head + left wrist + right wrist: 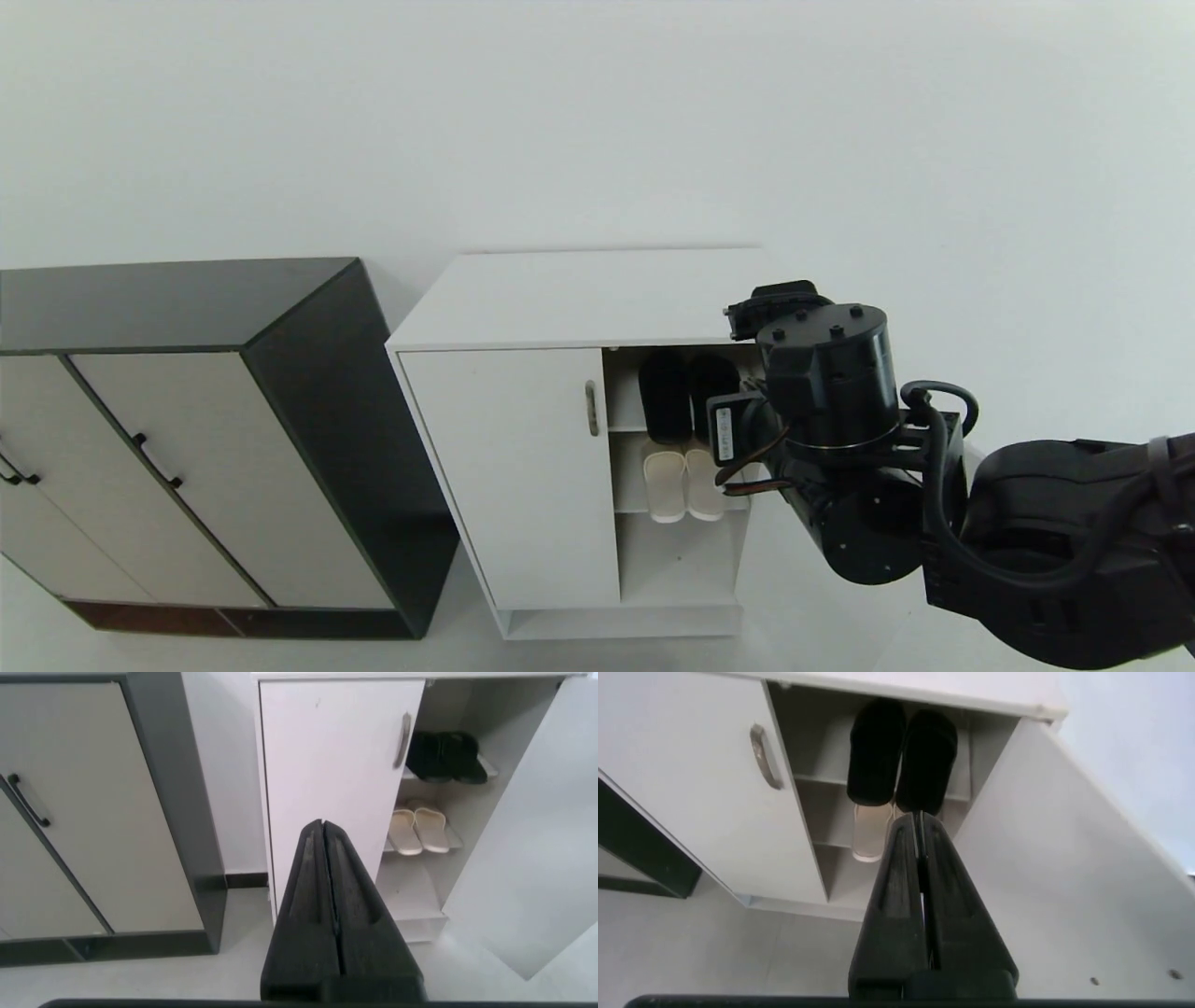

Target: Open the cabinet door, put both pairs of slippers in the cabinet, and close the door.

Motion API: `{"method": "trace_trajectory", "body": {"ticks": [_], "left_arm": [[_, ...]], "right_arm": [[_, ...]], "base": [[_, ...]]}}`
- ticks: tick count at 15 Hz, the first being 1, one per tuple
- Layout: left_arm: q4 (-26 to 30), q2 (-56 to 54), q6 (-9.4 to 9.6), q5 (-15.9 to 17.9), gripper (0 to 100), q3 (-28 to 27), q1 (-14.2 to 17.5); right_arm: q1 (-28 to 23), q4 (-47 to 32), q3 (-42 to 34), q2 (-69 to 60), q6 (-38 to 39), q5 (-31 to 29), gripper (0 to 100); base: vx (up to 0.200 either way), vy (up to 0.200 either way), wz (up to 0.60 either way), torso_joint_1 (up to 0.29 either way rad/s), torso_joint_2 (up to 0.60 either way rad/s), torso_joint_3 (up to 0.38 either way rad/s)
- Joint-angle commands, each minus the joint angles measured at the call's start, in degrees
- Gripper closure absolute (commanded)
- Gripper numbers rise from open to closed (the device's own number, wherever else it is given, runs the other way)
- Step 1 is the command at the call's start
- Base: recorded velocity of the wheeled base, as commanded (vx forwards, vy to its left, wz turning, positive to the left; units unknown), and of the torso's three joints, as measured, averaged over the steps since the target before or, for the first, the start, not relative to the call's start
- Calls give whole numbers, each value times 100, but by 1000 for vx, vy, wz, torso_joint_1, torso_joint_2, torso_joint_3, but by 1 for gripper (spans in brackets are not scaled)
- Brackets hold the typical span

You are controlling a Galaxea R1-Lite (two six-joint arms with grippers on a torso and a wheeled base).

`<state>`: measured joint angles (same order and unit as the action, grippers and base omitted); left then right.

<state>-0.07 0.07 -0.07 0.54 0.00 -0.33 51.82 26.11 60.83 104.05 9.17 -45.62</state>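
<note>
Left gripper [323, 829] and right gripper [918, 821]: jaws closed, empty. In the cabinet [579, 299], door [1064, 877] open, black slippers [686, 392] sit shelved above white slippers [681, 481].

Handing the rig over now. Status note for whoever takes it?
Left gripper: shut, empty, held back from the cabinet.
Right gripper: shut, empty, in front of the open compartment, next to the open door.
Black slippers: top shelf. White slippers: shelf below.
Done: door opened, both pairs in.
Left: close the open door.
</note>
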Motion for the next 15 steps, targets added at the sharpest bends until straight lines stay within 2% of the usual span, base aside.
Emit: {"method": "trace_trajectory", "body": {"ticks": [1, 4, 9, 15], "left_arm": [[-1, 1, -1, -1, 100, 0, -2], [-1, 1, -1, -1, 100, 0, -2], [-1, 1, -1, -1, 100, 0, 7], [-1, 1, -1, -1, 100, 0, -2]], "right_arm": [[3, -1, -19, 19, -3, 9, 100], [3, 78, -107, 10, -108, 9, 100], [3, 105, -115, 28, -108, 9, 100], [-49, 105, -115, 28, -108, 27, 100]], "base": [[0, 0, 0, 256, -569, -320], [0, 0, 0, 235, -525, -287], [0, 0, 0, 19, -38, -22], [0, 0, -600, 6, 0, 0]]}}
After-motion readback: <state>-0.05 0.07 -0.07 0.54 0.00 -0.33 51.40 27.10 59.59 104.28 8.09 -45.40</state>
